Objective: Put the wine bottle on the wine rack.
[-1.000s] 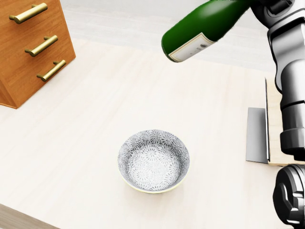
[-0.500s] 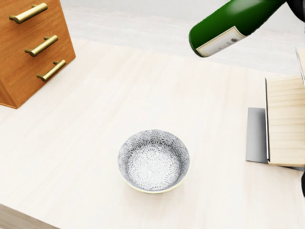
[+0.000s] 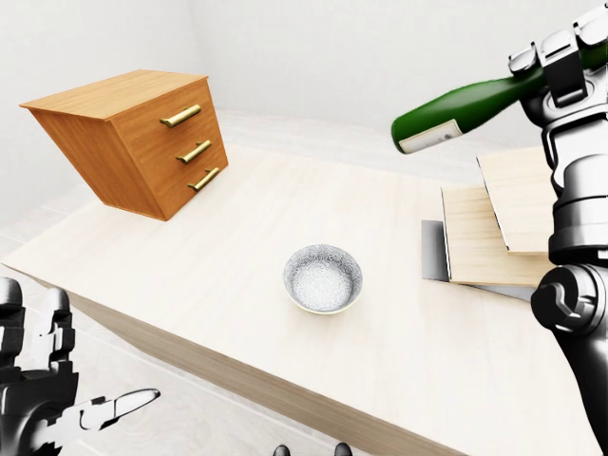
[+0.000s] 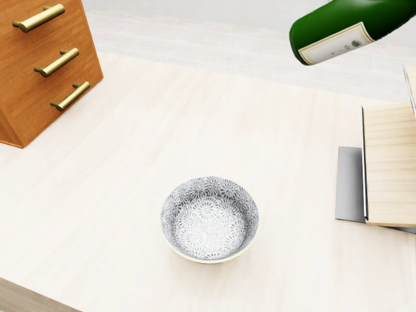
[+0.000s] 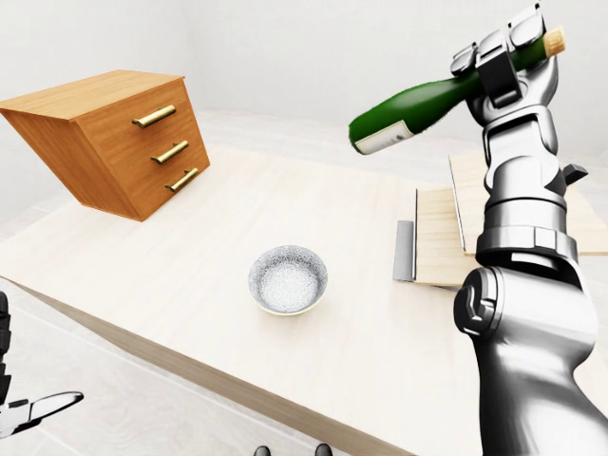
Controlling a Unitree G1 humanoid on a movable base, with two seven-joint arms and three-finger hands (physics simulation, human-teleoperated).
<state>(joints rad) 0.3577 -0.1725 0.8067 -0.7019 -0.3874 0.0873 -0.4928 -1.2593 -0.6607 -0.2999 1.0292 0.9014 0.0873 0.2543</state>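
Nearest to us, low at the left-eye view's bottom left, our left hand (image 3: pixel 43 404) hangs below the table edge with its fingers spread wide and empty. On the pale wooden table (image 4: pixel 130 162) the patterned bowl (image 4: pixel 209 219) sits just where it sat a second ago, so our base has not moved. What has changed is the wine bottle (image 5: pixel 410 112): in the head view its labelled base has slid from upper centre toward the top right corner, and the forearm that filled that view's right edge a second ago is gone from it. Our right hand (image 5: pixel 508 57) has its fingers closed round the bottle's neck just below the cork, holding it nearly level in the air, base pointing left, well above the table. We judge this as the carry toward the wine rack (image 3: pixel 489 233), the stack of light wooden slats on a grey plate at the table's right, under and beyond the bottle; the bottle is not yet lowered onto it. Farther left stands a wooden drawer chest (image 3: pixel 142 142) with three brass handles. Beyond the table the room is plain white floor and walls.
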